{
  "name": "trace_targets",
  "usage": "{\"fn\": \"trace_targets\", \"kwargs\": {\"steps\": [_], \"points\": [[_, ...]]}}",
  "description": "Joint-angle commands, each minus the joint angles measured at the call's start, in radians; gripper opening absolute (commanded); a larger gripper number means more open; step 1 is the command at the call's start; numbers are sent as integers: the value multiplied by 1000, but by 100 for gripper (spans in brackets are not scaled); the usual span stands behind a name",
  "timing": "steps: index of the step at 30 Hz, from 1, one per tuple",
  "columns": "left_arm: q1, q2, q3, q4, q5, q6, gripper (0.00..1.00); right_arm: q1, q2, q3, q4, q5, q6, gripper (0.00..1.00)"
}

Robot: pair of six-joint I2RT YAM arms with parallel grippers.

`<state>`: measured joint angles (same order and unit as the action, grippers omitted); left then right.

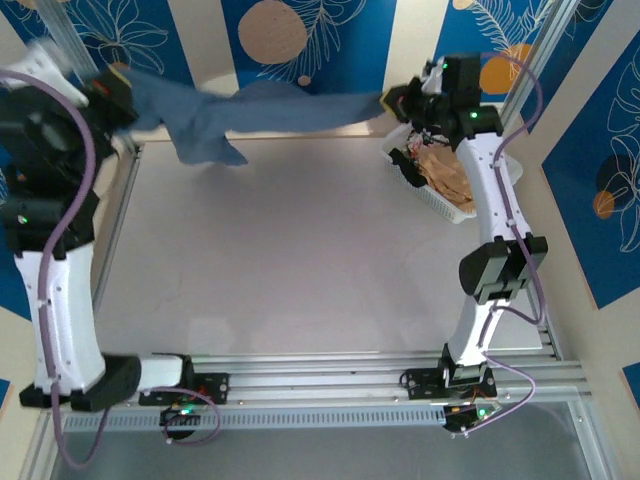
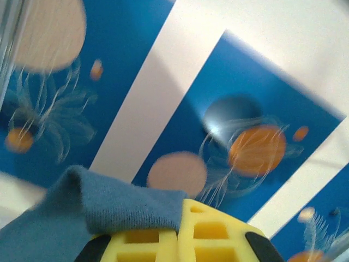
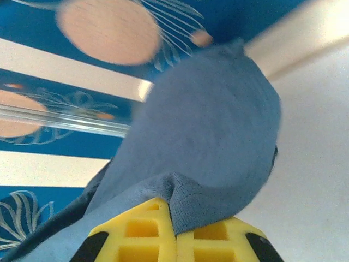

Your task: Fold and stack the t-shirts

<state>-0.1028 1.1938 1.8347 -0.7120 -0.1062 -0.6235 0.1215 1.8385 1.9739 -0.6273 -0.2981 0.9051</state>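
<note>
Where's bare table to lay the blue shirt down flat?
The table's middle and whole near side are bare, bordered on the far side by the hanging blue t-shirt. Crowded spot: the far right corner, where the white basket holds tan cloth.

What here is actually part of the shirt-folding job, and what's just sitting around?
Part of the job:
blue t-shirt, stretched in the air between both arms
left end effector and right end effector, both clamped on it
tan cloth, possibly another shirt

Just lying about:
white basket holding that cloth
table
blue backdrop
</note>
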Motion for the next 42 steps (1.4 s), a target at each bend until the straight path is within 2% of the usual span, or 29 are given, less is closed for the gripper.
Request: {"fn": "trace_targets", "kwargs": {"steps": [1, 4, 8, 10, 13, 18, 27, 33, 42], "points": [[-44, -110, -325, -126, -52, -142, 0, 6, -74, -230, -34, 86, -35, 0], [-121, -240, -624, -253, -66, -328, 0, 10, -111, -421, -108, 205, -36, 0], [-227, -349, -909, -346, -41, -526, 0, 15, -133, -605, -144, 276, -37, 0], [-241, -354, -1042, -307, 48, -578, 0, 30, -135, -649, -185, 319, -38, 0], [-264, -322, -1167, -221, 108, -625, 0, 55, -137, -684, -245, 374, -51, 0], [-267, -266, -1224, -186, 118, -681, 0, 77, -177, -761, -324, 429, -24, 0], [-268, -227, -1225, -180, 103, -699, 0, 79, -294, -927, -373, 525, 1, 0], [-271, -205, -1230, -138, 106, -700, 0, 59, -273, -966, -345, 502, -17, 0], [-277, -211, -1225, -173, 100, -722, 0, 14, -259, -1009, -360, 510, 19, 1]]}}
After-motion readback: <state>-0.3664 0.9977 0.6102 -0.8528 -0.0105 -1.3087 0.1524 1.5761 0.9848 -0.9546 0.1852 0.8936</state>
